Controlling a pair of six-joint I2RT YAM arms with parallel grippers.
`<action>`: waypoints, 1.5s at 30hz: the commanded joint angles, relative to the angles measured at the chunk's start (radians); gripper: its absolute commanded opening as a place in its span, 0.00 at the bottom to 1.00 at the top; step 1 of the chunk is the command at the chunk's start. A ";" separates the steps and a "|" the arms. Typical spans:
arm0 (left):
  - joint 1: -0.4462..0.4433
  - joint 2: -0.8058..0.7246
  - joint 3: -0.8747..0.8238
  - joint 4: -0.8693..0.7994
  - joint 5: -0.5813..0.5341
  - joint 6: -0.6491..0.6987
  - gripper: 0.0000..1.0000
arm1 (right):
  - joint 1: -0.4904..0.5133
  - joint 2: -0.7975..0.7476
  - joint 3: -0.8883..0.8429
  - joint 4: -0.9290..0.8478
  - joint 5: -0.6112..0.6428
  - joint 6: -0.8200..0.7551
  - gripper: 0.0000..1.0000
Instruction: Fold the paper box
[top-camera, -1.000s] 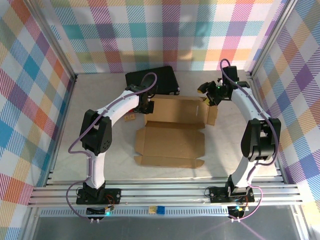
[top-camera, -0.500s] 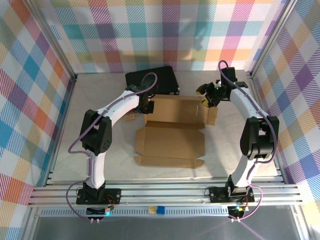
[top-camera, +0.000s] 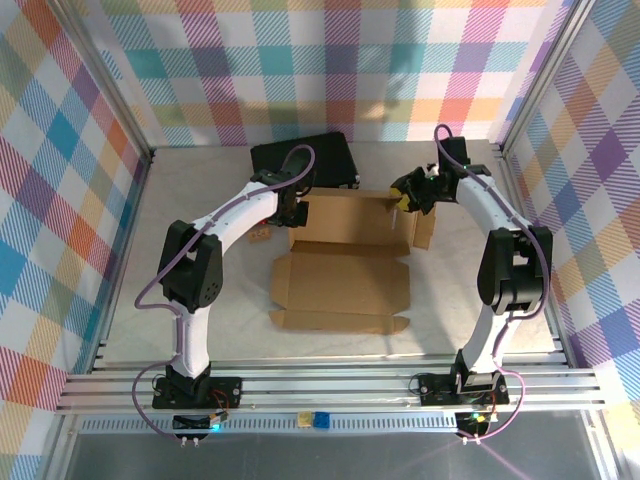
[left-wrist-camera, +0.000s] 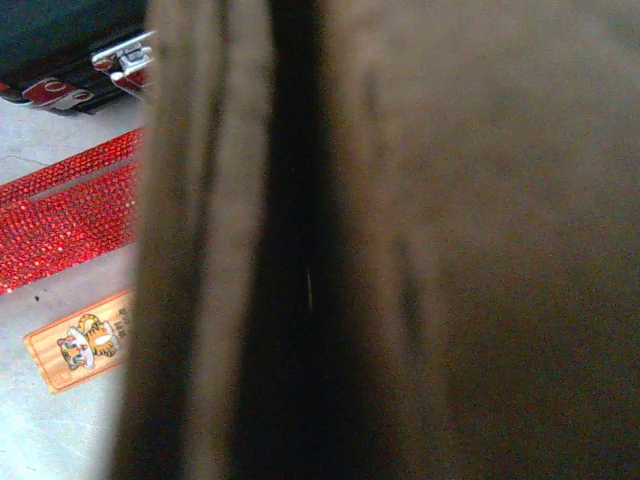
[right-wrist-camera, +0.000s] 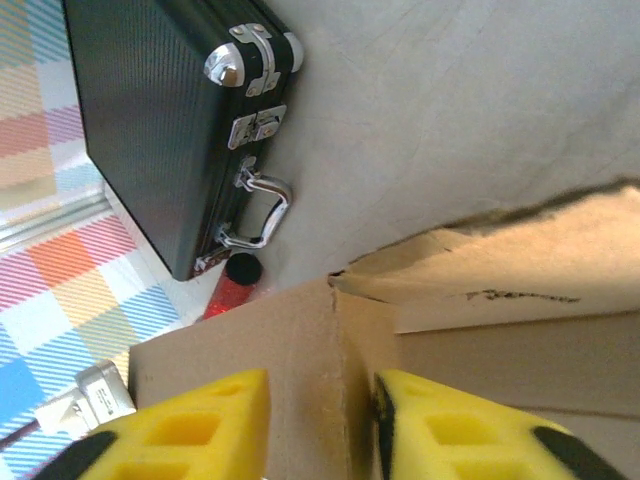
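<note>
- Shows a brown paper box (top-camera: 345, 275), unfolded and mostly flat on the table, just on the near side of the black case (top-camera: 303, 160) and close against the case's near edge.
- Lies with its long axis running left to right, roughly in line with that near edge, and reaches well past the case to the right.
- Puts the left gripper (top-camera: 291, 212) right at the case's near edge, at the left end of the box's rear panel.
- Closed tight, with blurred cardboard edge-on against its own camera; judged to be pinching the panel's left flap, though the fingers themselves are hidden.
- Puts the right gripper (top-camera: 405, 195) well to the right of the case, about level with the case's near edge, at the other end of the same rear panel.
- Holds its yellow pads (right-wrist-camera: 190, 425) partly apart, one on each side of an upright cardboard corner crease; no clear squeeze on the card, so read as not yet gripping.
- Judged key to the coming move: that crease sits straight between the right pads and in line with the fingers, with the case's metal handle beyond it.
- Judged nearer arm for each end: left for the end by the case, right for the end away from the case.
</note>
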 joint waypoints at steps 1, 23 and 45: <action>-0.022 -0.045 -0.008 0.017 -0.004 0.017 0.00 | 0.011 -0.025 -0.023 0.068 -0.039 0.072 0.19; -0.018 -0.071 -0.023 0.040 -0.027 -0.002 0.00 | -0.110 -0.612 -0.531 0.036 0.347 0.083 0.45; -0.016 -0.060 0.006 0.034 -0.008 -0.002 0.00 | -0.028 -0.178 -0.635 0.396 0.254 0.190 0.09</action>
